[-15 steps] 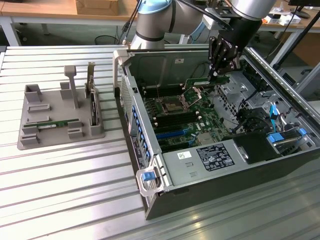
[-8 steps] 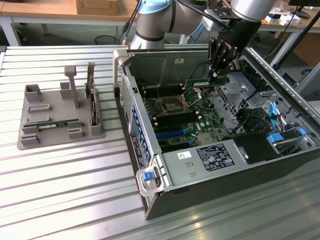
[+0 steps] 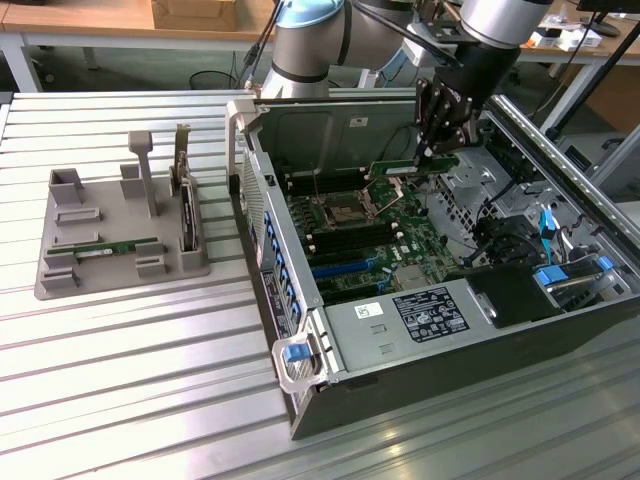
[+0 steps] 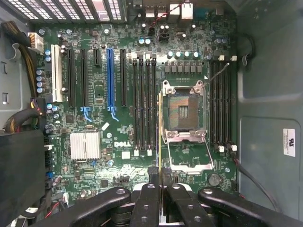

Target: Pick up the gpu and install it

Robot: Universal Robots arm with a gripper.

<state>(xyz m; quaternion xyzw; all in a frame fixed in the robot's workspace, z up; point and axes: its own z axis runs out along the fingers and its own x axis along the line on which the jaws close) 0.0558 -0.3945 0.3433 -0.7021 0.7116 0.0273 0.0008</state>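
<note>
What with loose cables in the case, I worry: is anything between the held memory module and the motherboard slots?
Nothing visible does. The gripper holds the memory module over the motherboard; the long black slots there look empty.

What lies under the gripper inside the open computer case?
The motherboard, with its empty processor socket and dark slots. The gripper, shut on a memory module, hides part of it.

Ribbed metal table (image 3: pixel 120 380), matt grey plastic holder (image 3: pixel 58 278), matt black end effector (image 4: pixel 161 174)
</note>
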